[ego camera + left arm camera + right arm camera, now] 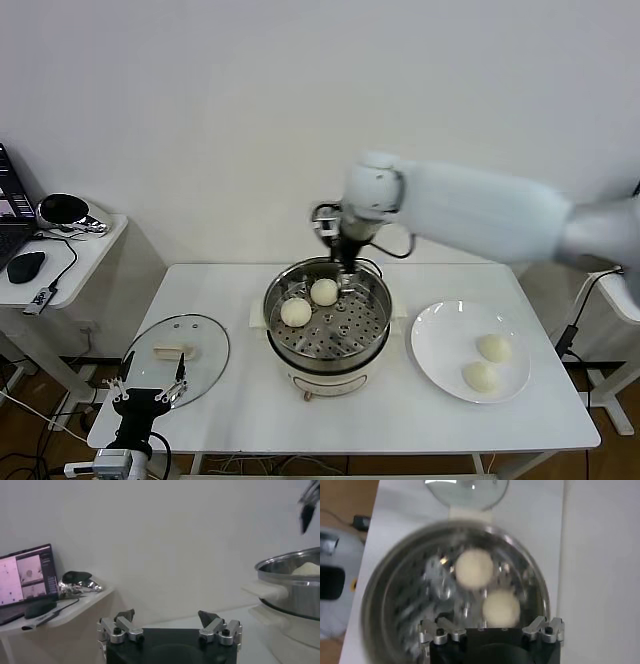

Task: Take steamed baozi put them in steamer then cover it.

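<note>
The right gripper (pixel 347 268) is hanging over the back part of the steamer (pixel 328 352), and its fingers are standing wide apart with nothing between them. Two buns are already sitting on the holey tray inside: one bun (pixel 324 291) is lying just beside the gripper, and another bun (pixel 296 312) is sitting near it, closer to the left rim. Two more buns (pixel 494 347) are waiting on the white plate (pixel 432 325), which is sitting to the right of the steamer. So the next bun is lying off to the right and toward the robot, and the right arm looks like the nearer one to fetch it. The buns are round, so no side matters for grabbing. The lid (pixel 178 357) is lying flat left of the steamer, close to the left gripper (pixel 150 392), which is held up over the table's front left corner, wide and empty.
</note>
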